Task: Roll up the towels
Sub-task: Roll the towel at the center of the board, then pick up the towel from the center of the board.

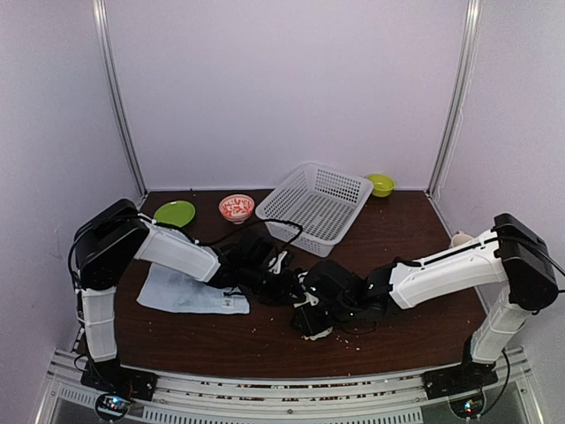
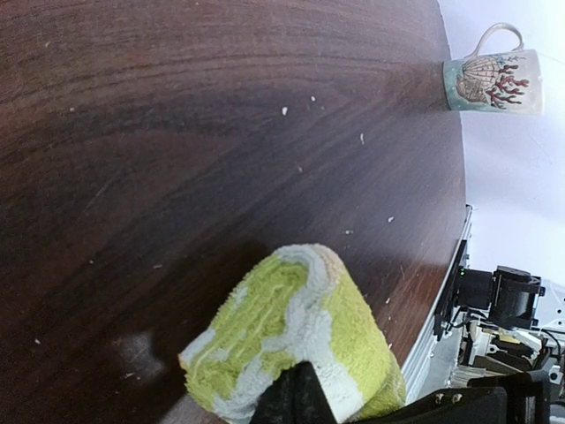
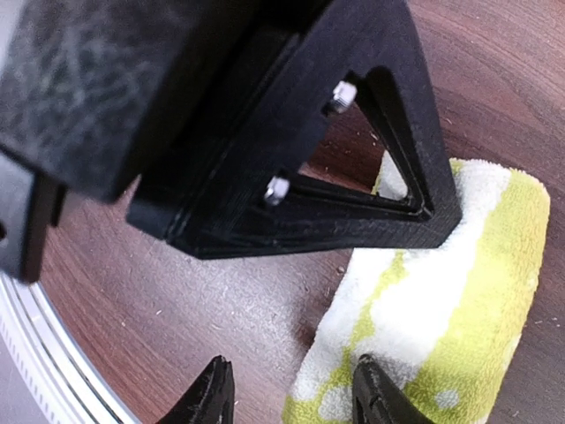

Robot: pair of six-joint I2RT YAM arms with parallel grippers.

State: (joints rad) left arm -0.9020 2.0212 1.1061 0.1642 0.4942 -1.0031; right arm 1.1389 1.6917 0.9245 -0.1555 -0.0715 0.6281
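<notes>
The lime-green and white towel (image 2: pixel 300 327) lies rolled into a thick cylinder on the dark table. My left gripper (image 2: pixel 298 378) is shut, its joined black tips resting against the near side of the roll. In the right wrist view the same roll (image 3: pixel 450 291) runs from the middle to the lower right. My right gripper (image 3: pixel 296 397) is open, with one fingertip (image 3: pixel 375 389) on the roll's end and the other over bare wood. From above, both grippers meet at mid-table and hide most of the roll (image 1: pixel 320 334). The pale blue towel (image 1: pixel 190 291) lies flat under the left arm.
A white mesh basket (image 1: pixel 316 205) sits tilted at the back, with a green plate (image 1: pixel 175 213) and a red patterned bowl (image 1: pixel 236 208) to its left and a small green bowl (image 1: pixel 380 184) to its right. A mug (image 2: pixel 494 81) stands near the right edge.
</notes>
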